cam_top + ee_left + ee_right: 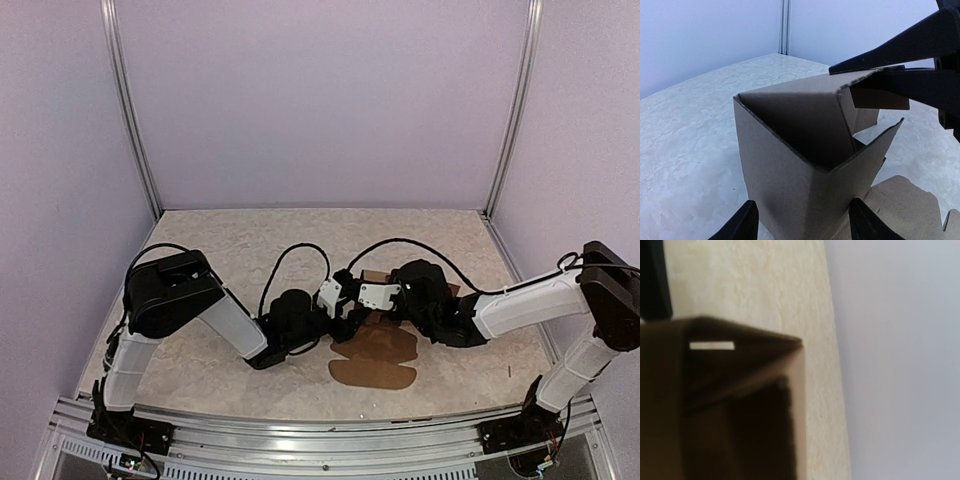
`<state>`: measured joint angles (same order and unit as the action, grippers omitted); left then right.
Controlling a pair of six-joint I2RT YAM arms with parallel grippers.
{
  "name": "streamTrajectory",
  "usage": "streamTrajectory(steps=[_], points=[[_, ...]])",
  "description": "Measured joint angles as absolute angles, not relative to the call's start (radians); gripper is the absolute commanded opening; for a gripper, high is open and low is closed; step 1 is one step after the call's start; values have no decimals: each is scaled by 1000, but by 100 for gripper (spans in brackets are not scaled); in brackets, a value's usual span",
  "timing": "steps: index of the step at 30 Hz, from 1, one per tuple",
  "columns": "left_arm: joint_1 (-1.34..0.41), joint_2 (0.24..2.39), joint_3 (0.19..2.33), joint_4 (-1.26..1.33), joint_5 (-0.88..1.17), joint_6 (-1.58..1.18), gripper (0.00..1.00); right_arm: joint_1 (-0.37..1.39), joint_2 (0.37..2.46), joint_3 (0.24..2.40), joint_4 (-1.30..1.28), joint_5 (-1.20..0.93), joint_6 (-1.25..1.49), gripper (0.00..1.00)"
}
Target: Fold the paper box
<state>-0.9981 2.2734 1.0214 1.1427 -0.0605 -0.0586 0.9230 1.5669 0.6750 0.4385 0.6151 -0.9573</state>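
Note:
The paper box (790, 150) is brown cardboard, partly folded, standing upright with its top open. Flat flaps with rounded tabs (375, 358) lie on the table in front of it. My left gripper (802, 225) is open, and its fingertips (745, 222) straddle the box's near corner low down. My right gripper (841, 80) reaches in from the upper right, its two black fingers closed on the top edge of a box panel. In the top view both grippers, left (347, 312) and right (372, 303), meet at the box (376, 277). The right wrist view shows the box (740, 370) blurred and very close; its own fingers do not show.
The beige speckled table (230, 250) is enclosed by lilac walls (320, 100) with metal posts at the back corners. Black cables (300, 250) loop over the table behind the grippers. A metal rail (300, 425) runs along the near edge.

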Motion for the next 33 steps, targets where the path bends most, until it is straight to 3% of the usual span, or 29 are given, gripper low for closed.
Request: streamTrajectory(steps=[22, 33], points=[[-1011, 2284, 1002, 1166, -197, -19, 46, 923, 1554, 775, 185, 567, -805, 9], [-1005, 2296, 1004, 1219, -165, 13, 48, 923, 1555, 813, 125, 554, -739, 10]])
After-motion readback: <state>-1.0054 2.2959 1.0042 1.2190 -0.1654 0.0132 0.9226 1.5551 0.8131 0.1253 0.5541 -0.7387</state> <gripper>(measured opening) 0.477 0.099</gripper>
